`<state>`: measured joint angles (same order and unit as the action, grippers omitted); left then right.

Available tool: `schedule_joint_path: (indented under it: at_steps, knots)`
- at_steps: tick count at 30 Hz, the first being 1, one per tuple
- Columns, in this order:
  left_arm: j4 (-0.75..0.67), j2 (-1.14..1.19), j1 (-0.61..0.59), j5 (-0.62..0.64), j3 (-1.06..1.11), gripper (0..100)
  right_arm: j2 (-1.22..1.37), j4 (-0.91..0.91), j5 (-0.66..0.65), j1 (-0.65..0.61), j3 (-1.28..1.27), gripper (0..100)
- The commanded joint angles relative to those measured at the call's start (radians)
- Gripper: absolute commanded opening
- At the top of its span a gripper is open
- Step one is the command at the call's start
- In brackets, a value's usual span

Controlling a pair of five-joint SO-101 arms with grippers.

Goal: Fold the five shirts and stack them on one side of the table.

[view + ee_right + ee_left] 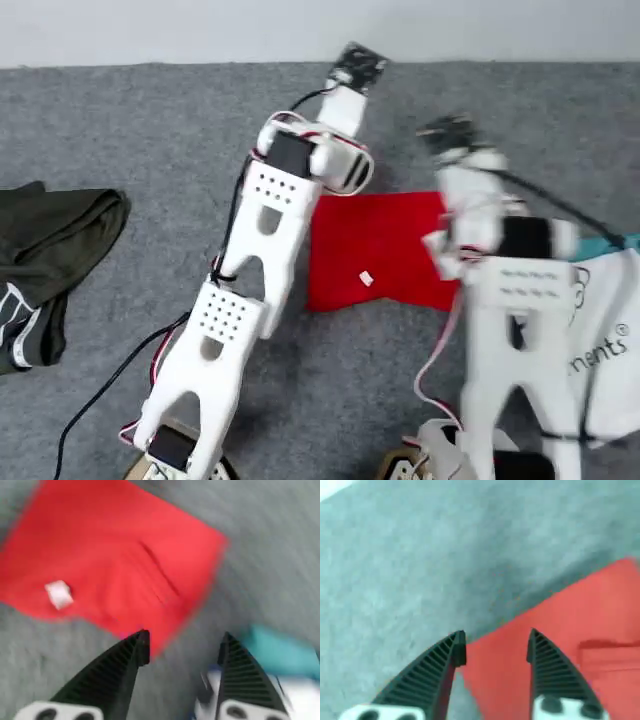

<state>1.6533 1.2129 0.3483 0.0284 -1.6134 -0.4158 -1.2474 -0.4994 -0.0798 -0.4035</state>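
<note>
The red shirt point(380, 240) is lying flat in the middle of the grey desk point(120, 130). It is folded into a rough rectangle, with a small white tag point(366, 279) showing near its front edge and a faint crease running across its top. A dark green shirt point(55, 230) is sitting bunched and unfolded at the desk's left edge. At the right edge a white shirt point(610, 340) is lying with a teal shirt point(612, 244) peeking out just behind it. The left hand point(496, 640) is hanging partly open over the left border of the red shirt, one finger above the red cloth and the other above bare desk. It is gripping nothing. The right hand point(185, 640) is likewise partly open and carrying nothing. It is hovering over the desk just off the red shirt's right corner, with the teal shirt and the white shirt close beside one finger. Neither hand's fingertips are touching the surface below.
</note>
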Motion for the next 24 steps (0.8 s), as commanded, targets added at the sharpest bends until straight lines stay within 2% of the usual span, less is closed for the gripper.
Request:
schedule_joint_path:
  at_steps: [1,7,12,18,24]
  knots:
    - [0.006,0.074,-0.020,-0.012,-0.053,20,0.088,0.214,0.011,-0.108,-0.046,23.7]
    - [0.003,0.176,-0.037,-0.015,-0.054,20,0.303,0.390,0.075,-0.145,-0.044,23.7]
    - [-0.002,0.206,-0.044,-0.015,-0.048,20,0.447,0.440,0.074,-0.143,-0.044,23.7]
    - [-0.002,0.238,-0.043,-0.015,-0.067,20,0.512,0.418,0.037,-0.122,-0.057,23.7]
    - [-0.002,0.242,-0.041,-0.015,-0.065,20,0.420,0.240,-0.037,-0.085,-0.061,23.7]
